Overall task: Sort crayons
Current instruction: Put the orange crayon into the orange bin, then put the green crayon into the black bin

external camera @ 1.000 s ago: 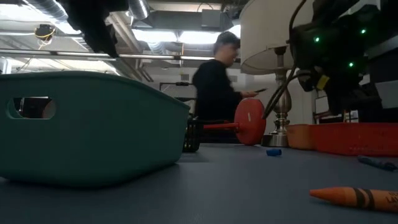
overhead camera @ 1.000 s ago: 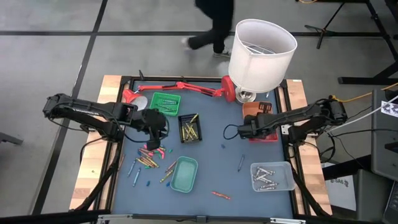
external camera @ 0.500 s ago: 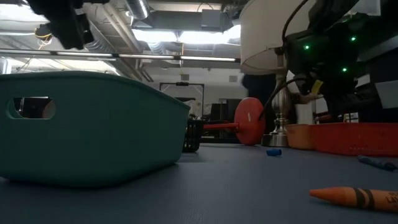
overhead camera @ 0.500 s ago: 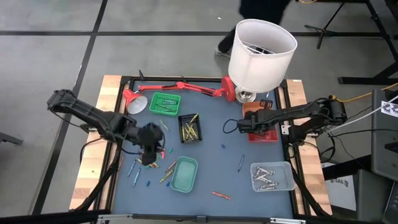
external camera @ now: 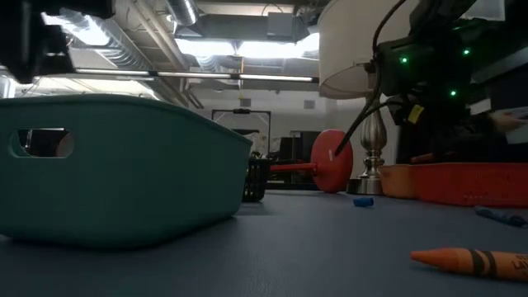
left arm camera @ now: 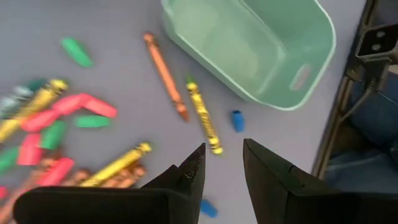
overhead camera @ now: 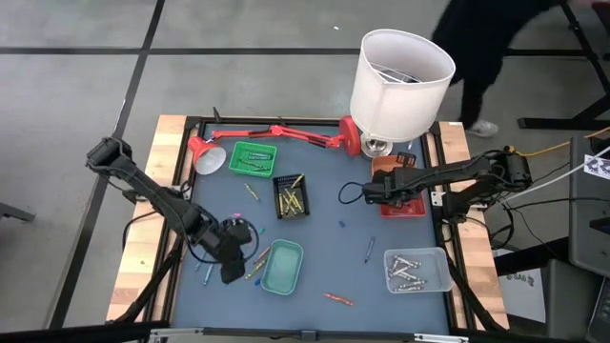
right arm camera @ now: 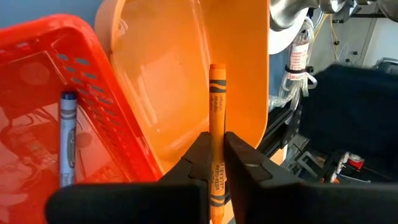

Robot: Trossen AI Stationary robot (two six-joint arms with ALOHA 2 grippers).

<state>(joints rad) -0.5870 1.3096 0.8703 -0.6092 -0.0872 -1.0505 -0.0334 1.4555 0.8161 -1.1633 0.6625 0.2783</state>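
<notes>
Many crayons (overhead camera: 238,252) lie loose on the blue table left of the teal tray (overhead camera: 283,267). In the left wrist view they show as pink, green, yellow and orange sticks (left arm camera: 165,74). My left gripper (left arm camera: 222,155) hovers open and empty over them, at the teal tray's left side (overhead camera: 232,270). My right gripper (overhead camera: 372,193) is shut on an orange crayon (right arm camera: 216,124) above the orange tray (right arm camera: 186,74), beside the red basket (right arm camera: 43,87). A blue-grey crayon (right arm camera: 67,137) lies in the red basket. My right gripper pinches the orange crayon between its two fingers at the crayon's back half (right arm camera: 216,163). The crayon lies along the fingers and sticks out ahead of them, its free end (right arm camera: 216,68) over the orange tray. It is lifted clear of the trays.
A green tray (overhead camera: 253,157), a black tray with yellow crayons (overhead camera: 291,195) and a clear tray with silvery ones (overhead camera: 416,270) stand on the table. A red desk lamp (overhead camera: 276,133) and a white-shaded lamp (overhead camera: 400,71) stand at the far edge. One orange crayon (external camera: 470,260) lies near the front.
My left gripper has gone from beside the black tray toward the table's near edge, to the crayon pile left of the teal tray. My right gripper has kept almost still with the orange crayon. A person has walked past behind the table, left to right.
</notes>
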